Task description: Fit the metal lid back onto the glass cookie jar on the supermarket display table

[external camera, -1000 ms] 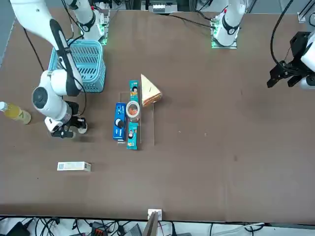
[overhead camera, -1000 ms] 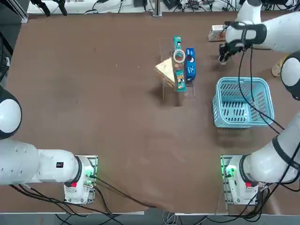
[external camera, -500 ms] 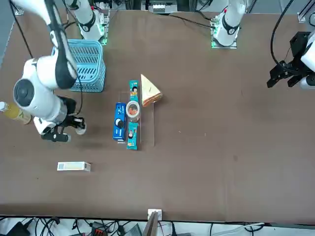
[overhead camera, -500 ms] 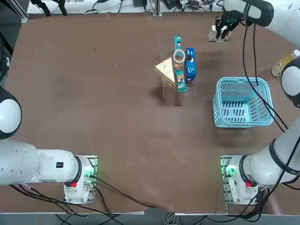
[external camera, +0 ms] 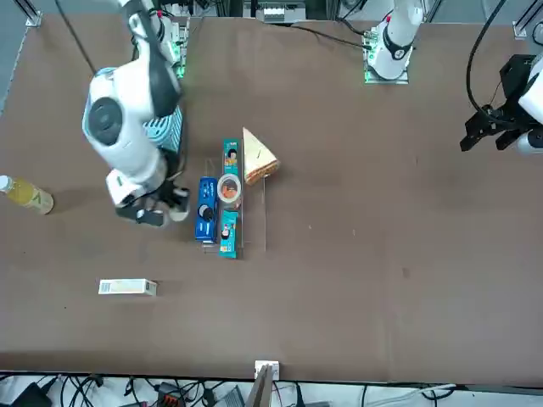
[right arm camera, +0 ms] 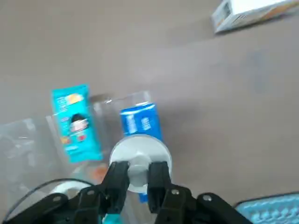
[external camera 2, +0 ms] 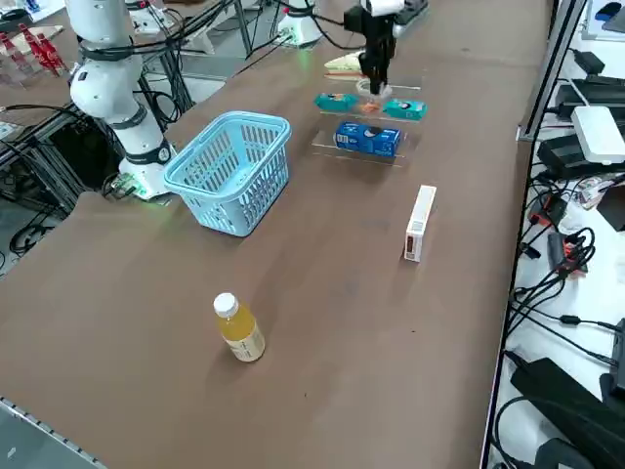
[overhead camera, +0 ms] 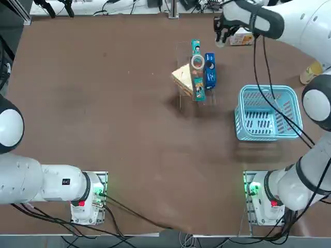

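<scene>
Metal lid [right arm camera: 122,151] seemed light, stiff and slick, probably; its knob [right arm camera: 138,173] gave the best hold, pinched by the right gripper [right arm camera: 138,167] above the bench [overhead camera: 129,129].

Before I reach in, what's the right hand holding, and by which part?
The right hand grips the lid by its raised middle knob.

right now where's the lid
In the right wrist view, the lid is between the right gripper's fingertips, with the blue packet just behind it.
</scene>
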Available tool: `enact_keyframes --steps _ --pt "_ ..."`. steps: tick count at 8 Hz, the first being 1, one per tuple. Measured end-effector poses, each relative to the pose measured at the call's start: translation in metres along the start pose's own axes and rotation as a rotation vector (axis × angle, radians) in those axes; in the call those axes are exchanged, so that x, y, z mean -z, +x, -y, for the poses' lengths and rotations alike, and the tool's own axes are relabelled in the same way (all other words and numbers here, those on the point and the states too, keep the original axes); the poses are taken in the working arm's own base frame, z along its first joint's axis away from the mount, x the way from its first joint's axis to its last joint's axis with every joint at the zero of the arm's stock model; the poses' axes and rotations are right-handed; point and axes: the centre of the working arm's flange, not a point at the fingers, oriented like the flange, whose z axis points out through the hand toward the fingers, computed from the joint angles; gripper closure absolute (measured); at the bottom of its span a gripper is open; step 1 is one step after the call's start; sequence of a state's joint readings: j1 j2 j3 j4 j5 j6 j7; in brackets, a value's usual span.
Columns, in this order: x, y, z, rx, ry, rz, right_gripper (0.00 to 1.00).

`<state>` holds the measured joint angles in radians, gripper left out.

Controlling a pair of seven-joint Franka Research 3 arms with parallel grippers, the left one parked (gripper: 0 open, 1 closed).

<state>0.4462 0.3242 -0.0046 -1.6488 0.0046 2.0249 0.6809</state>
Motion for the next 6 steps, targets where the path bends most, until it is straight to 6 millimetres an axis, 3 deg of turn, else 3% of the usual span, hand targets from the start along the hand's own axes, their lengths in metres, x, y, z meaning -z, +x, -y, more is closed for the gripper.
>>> enact_keyframes --steps 3,6 --pt "0.015 -0.029 0.043 -0.072 0.024 -0.018 0.74" --pt "0.003 -0.050 0.067 -0.138 0.014 -0.004 0.74"
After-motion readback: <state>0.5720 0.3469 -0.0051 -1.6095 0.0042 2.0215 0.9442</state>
